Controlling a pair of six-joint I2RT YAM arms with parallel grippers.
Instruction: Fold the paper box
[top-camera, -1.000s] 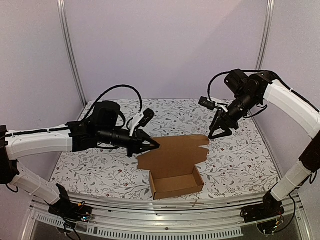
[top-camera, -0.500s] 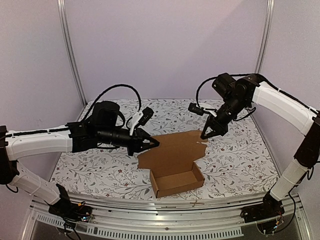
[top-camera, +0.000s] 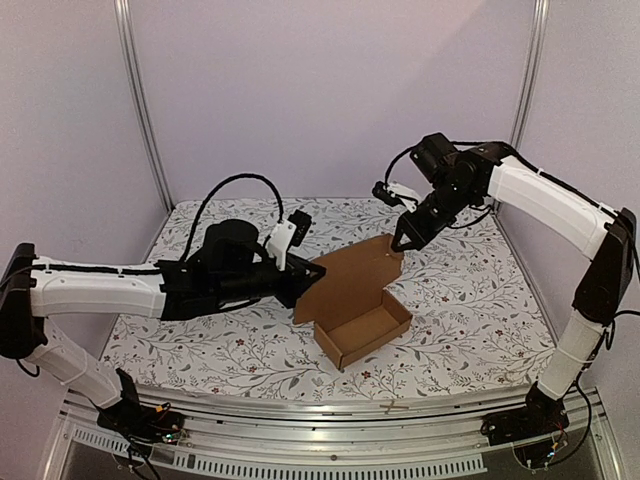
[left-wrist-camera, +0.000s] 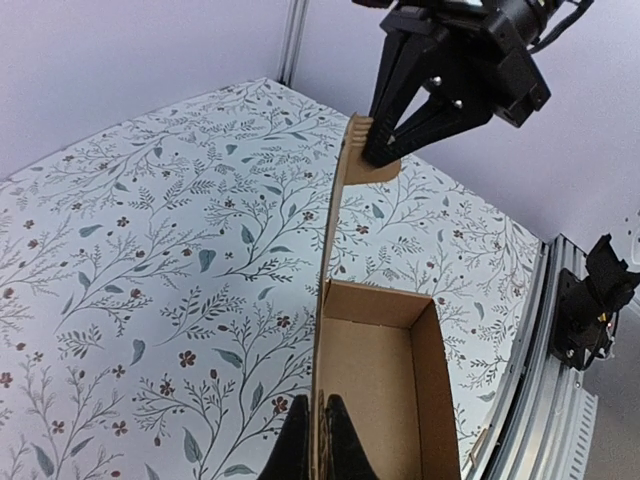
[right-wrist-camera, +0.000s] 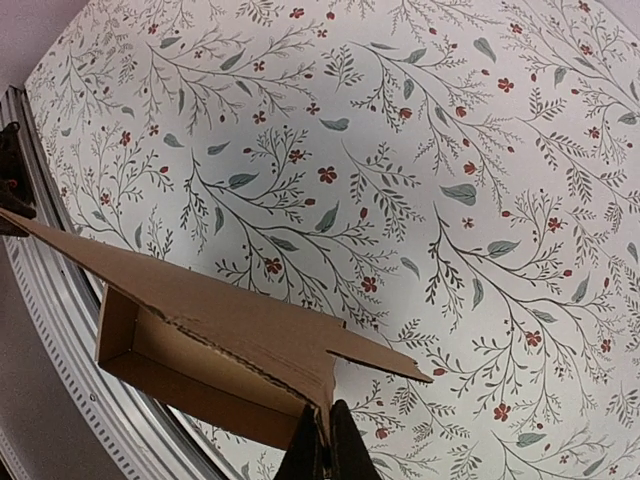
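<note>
The paper box (top-camera: 365, 330) is plain brown cardboard, an open tray resting on the table with its lid flap (top-camera: 345, 275) lifted steeply. My left gripper (top-camera: 312, 272) is shut on the flap's left edge. In the left wrist view the flap (left-wrist-camera: 335, 230) runs edge-on between that gripper (left-wrist-camera: 318, 440), with the tray (left-wrist-camera: 375, 380) to its right. My right gripper (top-camera: 400, 245) is shut on the flap's far right corner, above the table. In the right wrist view its tips (right-wrist-camera: 325, 440) pinch the flap (right-wrist-camera: 220, 330) near a pointed tab (right-wrist-camera: 385, 360).
A floral cloth (top-camera: 470, 300) covers the table. A metal rail (top-camera: 330, 415) runs along the near edge, also seen as a rail (left-wrist-camera: 540, 400) in the left wrist view. Purple walls and two upright posts (top-camera: 140, 100) enclose the back and sides.
The right gripper moved left and closed on the flap's far corner. The flap stayed raised, tilting and turning. The tray shifted right and turned; the left arm reached further in.
</note>
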